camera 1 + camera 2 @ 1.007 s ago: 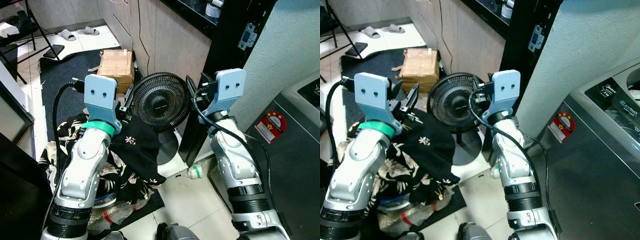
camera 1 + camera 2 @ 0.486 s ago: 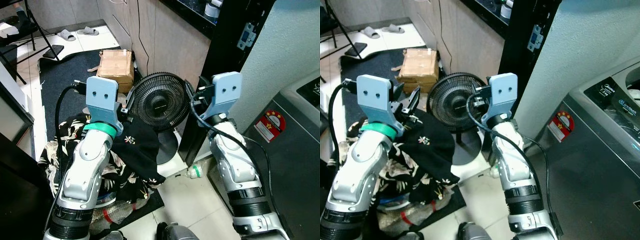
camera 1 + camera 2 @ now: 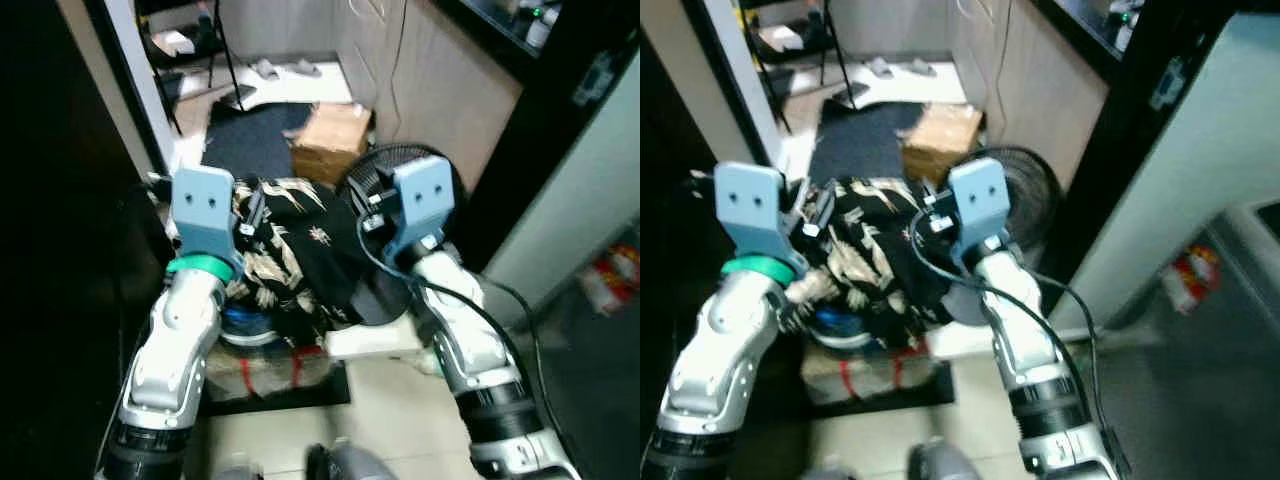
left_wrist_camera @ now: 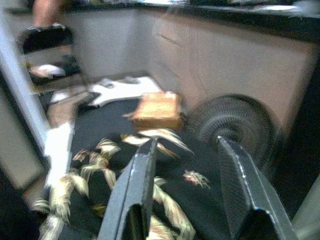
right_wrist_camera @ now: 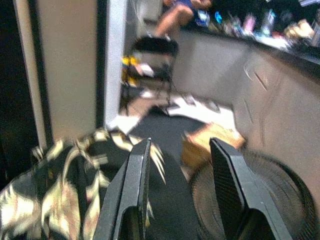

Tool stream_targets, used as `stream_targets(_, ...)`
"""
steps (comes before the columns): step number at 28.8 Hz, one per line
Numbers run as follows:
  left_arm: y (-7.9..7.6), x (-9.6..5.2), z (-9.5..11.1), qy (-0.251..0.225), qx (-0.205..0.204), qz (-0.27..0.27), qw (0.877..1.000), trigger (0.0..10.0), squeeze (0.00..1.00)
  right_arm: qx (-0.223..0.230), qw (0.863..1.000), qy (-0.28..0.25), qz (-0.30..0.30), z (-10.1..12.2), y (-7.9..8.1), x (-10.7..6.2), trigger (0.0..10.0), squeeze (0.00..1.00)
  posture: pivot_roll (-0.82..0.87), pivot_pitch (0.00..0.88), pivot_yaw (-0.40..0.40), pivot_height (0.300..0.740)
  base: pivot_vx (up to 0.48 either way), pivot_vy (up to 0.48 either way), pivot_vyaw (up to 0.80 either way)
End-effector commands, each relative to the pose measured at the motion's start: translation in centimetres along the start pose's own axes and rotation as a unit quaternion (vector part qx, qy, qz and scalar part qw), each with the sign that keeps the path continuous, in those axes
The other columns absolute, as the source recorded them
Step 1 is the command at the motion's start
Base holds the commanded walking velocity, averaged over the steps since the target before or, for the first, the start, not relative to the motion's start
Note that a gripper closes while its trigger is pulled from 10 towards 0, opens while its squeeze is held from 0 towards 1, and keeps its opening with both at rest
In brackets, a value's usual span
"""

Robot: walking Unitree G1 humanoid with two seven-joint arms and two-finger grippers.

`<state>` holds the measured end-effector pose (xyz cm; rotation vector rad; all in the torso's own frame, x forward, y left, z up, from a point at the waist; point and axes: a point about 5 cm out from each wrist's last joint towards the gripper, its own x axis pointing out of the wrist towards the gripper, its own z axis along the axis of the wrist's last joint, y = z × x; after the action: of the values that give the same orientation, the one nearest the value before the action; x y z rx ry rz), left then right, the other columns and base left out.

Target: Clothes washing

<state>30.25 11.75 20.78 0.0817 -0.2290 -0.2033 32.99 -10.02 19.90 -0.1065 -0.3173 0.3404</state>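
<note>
**Clothes heap, both arms raised over it**

Below my head camera, on the tiled floor (image 3: pixel 400 400), sits a heap of clothes (image 3: pixel 290 270): black fabric with a pale leaf print, piled on a blue basin (image 3: pixel 245 325) whose rim shows under the cloth. Under the basin lies a bundle with red bands (image 3: pixel 270 365). Views are blurred.

Left gripper (image 4: pixel 187 170): fingers apart, nothing between them, held above the printed cloth. Whether the fingertips touch the fabric, I cannot tell. In the head views my left arm (image 3: pixel 185 320) comes up on the left side of the heap, with its blue wrist plate at the heap's edge.

Right gripper (image 5: pixel 177 175): fingers likewise apart and empty, pointing over the heap's right side and toward the fan (image 5: pixel 255 195). My right arm (image 3: pixel 470 350) rises just right of the heap, in front of the fan.

Room: the black floor fan (image 3: pixel 395 170) stands just beside the heap, against beige cabinet fronts (image 3: pixel 440 90). Beyond the heap, a dark mat (image 3: pixel 250 145) with a cardboard box (image 3: pixel 335 135) at its edge. Farther back, slippers (image 3: pixel 275 70) on pale tile and the legs of a chair (image 3: pixel 225 50). A person's legs (image 5: pixel 175 17) show on the chair in the right wrist view. To my left, a dark doorway or wall (image 3: pixel 60 200); to my right, a black post (image 3: pixel 540 150) and a pale wall (image 3: pixel 600 180).
</note>
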Motion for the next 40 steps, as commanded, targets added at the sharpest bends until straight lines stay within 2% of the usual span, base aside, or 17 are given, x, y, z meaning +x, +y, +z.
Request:
stream_targets(1, -0.01, -0.02, 0.37, -0.009, 0.002, -0.002, 1.000, 10.0, 0.00, 0.003, 1.000, -0.010, 0.007, 0.48, 0.23, 0.21, 10.0, 0.00, -0.01, 0.028, -0.003, 0.740, 0.000, 0.000, 0.00)
stream_targets(21, -0.21, 0.22, 0.16, -0.009, 0.013, 0.005, 1.000, 10.0, 0.00, 0.014, 1.000, -0.006, 0.011, 0.33, 0.29, 0.13, 10.0, 0.00, 0.00, 0.034, -0.005, 0.740, 0.000, 0.000, 0.00)
stream_targets(26, -0.06, 0.29, 0.11, -0.009, 0.019, 0.012, 1.000, 10.0, 0.00, 0.011, 1.000, -0.005, 0.014, 0.29, 0.38, 0.12, 10.0, 0.00, 0.00, 0.035, -0.005, 0.740, 0.298, 0.000, 0.00)
stream_targets(36, 0.00, 0.31, 0.10, -0.009, 0.020, 0.017, 1.000, 10.0, 0.00, 0.002, 1.000, -0.003, 0.016, 0.21, 0.48, 0.10, 10.0, 0.00, 0.00, 0.037, -0.005, 0.740, 0.358, 0.000, 0.80)
stream_targets(40, -0.01, 0.31, 0.10, -0.008, 0.020, 0.017, 1.000, 10.0, 0.00, 0.005, 1.000, -0.002, 0.012, 0.17, 0.41, 0.08, 10.0, 0.00, -0.01, 0.039, -0.005, 0.740, 0.338, 0.000, 0.00)
